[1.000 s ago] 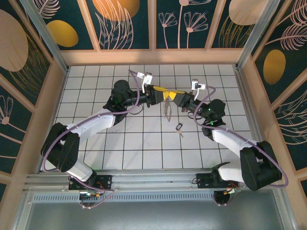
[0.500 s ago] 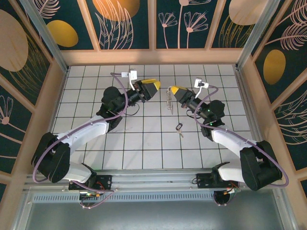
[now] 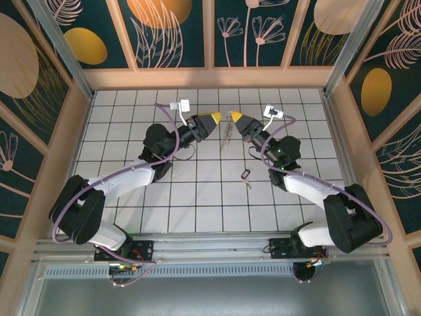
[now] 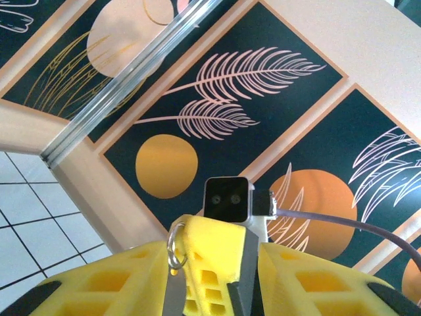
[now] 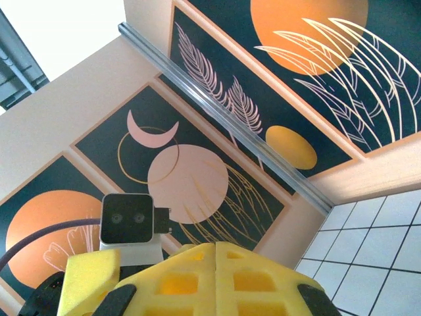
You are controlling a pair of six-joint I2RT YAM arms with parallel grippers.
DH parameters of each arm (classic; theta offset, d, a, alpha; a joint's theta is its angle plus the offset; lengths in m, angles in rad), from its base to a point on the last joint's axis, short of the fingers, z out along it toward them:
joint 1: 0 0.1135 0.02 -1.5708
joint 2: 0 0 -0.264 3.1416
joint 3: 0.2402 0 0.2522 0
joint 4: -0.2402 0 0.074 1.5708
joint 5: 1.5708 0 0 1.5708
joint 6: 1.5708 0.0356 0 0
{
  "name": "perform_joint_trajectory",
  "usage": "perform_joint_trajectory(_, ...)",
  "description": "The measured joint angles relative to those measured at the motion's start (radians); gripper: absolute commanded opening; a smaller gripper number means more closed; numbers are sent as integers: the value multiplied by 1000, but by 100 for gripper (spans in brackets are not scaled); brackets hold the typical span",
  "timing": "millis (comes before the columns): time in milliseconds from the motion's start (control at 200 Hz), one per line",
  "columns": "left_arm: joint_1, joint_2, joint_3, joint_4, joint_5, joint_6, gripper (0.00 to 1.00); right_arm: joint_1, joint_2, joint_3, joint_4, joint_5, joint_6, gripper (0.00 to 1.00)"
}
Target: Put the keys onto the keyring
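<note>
Left gripper [image 3: 212,119]: raised above the tiled floor [image 3: 164,197], tip aimed at the right gripper [image 3: 235,118]. Its yellow fingers [image 4: 99,280] stand apart with a clear gap and hold nothing.
Right gripper: raised, facing the left gripper. Its fingers [image 5: 197,276] are pressed together, clamped on the top of the keyring [image 3: 227,130].
Keyring: hangs from the right gripper's tip, between the two tips and clear of the floor. Whether it touches the left gripper cannot be told.
Key [image 3: 245,175]: black head, lying flat on the floor beside the right arm, well apart from the keyring.
</note>
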Motion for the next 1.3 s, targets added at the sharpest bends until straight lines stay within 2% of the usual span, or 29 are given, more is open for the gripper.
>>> perform_joint_trajectory(756, -13, 65, 2, 34, 2, -12, 39, 23, 27, 11, 16, 6, 3, 0)
perform_joint_trajectory(1296, -19, 74, 10, 35, 2, -16, 31, 34, 39, 11, 22, 3, 3, 0)
